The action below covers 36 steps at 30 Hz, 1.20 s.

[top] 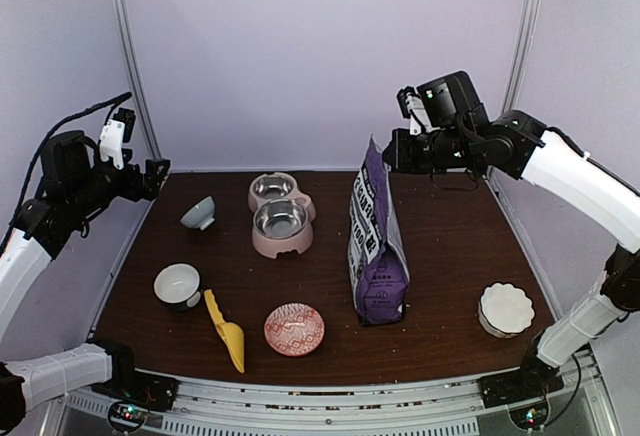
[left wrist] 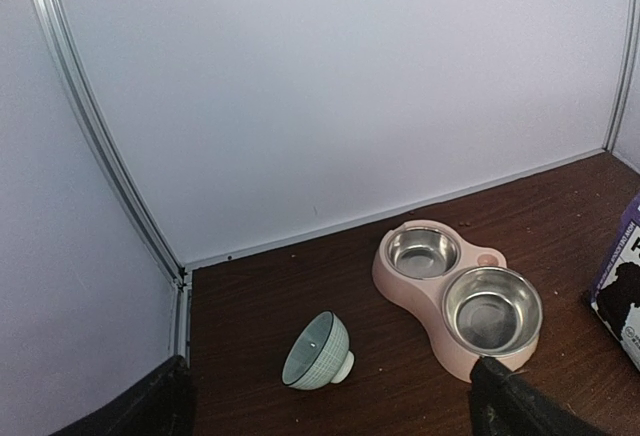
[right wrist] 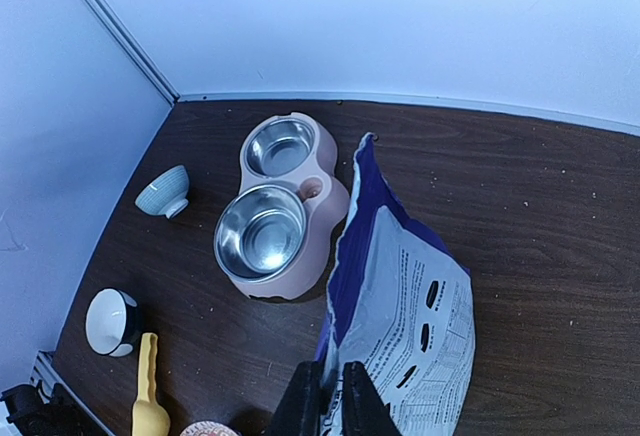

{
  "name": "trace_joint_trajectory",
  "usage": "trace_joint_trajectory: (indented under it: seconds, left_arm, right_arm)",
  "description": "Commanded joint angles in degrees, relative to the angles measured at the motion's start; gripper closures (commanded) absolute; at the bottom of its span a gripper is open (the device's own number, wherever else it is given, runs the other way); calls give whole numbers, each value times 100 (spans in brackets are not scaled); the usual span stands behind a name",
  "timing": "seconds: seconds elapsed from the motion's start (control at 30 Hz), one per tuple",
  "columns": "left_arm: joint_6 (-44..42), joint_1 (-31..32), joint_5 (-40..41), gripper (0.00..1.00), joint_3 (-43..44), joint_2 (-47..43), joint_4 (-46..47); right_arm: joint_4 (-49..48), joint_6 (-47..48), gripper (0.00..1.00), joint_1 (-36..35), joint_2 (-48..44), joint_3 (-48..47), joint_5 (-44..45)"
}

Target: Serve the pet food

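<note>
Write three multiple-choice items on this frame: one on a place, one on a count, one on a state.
1. The pink feeder holds this many steel bowls: A one; B three; C two.
2. The yellow scoop lies: A between the white bowl and the red patterned plate; B in the feeder; C against the far wall.
3. The right gripper is: A open above the feeder; B closed on the top edge of the pet food bag; C holding the scoop.
Key: 1 C, two pans show from above; 2 A, it lies between them; 3 B, its wrist view shows the edge pinched.
</note>
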State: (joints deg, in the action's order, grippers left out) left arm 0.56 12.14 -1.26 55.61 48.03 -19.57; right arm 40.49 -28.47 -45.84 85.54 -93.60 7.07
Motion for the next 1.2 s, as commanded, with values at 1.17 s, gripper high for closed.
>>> trace_joint_trajectory:
  seconds: [1.17]
  left_arm:
    - [50,-2,-6,2,55,-70,147]
  right_arm:
    - [-106,-193,90,14,341,44,-780]
